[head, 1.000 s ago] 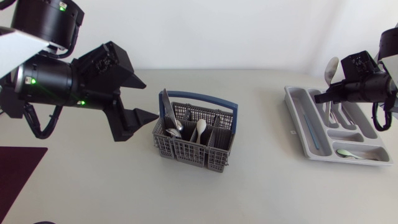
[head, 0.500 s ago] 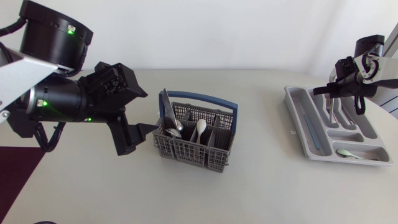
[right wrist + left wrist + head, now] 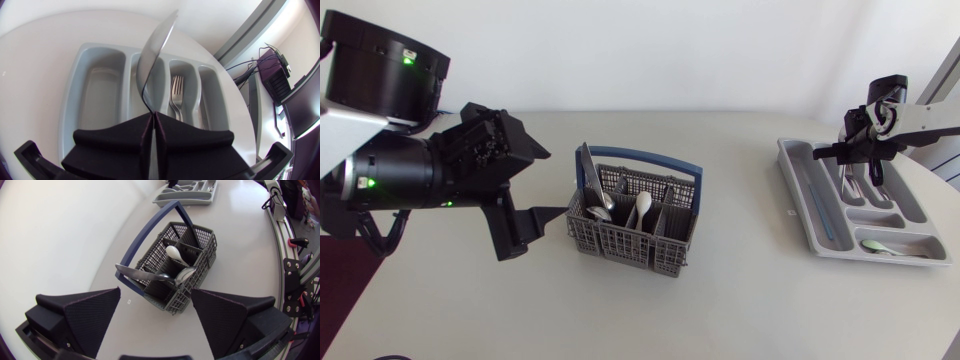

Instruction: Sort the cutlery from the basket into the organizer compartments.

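Pale table (image 3: 740, 300); right gripper (image 3: 152, 120) clenched spoon (image 3: 156, 50), long axis ran ahead along organizer (image 3: 100, 95) slots underneath; left gripper (image 3: 156, 297) gaped empty, basket (image 3: 205, 260) just ahead.

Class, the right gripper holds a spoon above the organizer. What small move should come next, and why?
Probably lower it: the right gripper is shut on the spoon, which hangs above the organizer, over a long compartment beside the one holding a fork, not yet inside.
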Controlling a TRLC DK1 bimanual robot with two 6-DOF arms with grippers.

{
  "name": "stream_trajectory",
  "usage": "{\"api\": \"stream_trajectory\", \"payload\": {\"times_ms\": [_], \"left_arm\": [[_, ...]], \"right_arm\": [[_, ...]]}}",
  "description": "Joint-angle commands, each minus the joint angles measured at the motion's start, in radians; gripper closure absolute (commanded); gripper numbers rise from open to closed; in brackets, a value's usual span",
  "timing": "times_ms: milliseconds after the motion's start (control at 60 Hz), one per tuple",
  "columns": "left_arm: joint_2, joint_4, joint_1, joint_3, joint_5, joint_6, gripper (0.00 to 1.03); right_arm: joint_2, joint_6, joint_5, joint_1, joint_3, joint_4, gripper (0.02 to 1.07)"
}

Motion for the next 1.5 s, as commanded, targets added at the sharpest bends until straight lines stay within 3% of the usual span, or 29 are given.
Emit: {"api": "stream_trajectory", "payload": {"times_ms": [0,550,717,967,1167,1483], "left_arm": [[-0.026,0.009,-0.004,-0.039,-0.004,0.032,0.06],[-0.035,0.043,0.004,-0.090,-0.004,0.053,0.06],[-0.043,0.043,0.004,-0.091,-0.004,0.053,0.06],[-0.051,0.044,0.010,-0.100,-0.006,0.056,0.06],[-0.061,0.080,0.002,-0.151,-0.006,0.075,0.07],[-0.057,0.143,-0.073,-0.205,-0.006,0.124,0.09]], "right_arm": [[0.047,0.025,0.013,-0.004,0.045,0.008,1.01],[0.225,0.025,0.036,0.013,0.169,-0.031,0.99],[0.212,0.029,0.027,0.011,0.166,-0.031,0.81],[0.054,0.026,-0.005,0.016,0.056,-0.025,0.43],[-0.142,0.019,-0.053,0.031,-0.096,-0.020,0.41],[-0.506,-0.018,-0.137,0.140,-0.412,-0.023,0.37]]}}
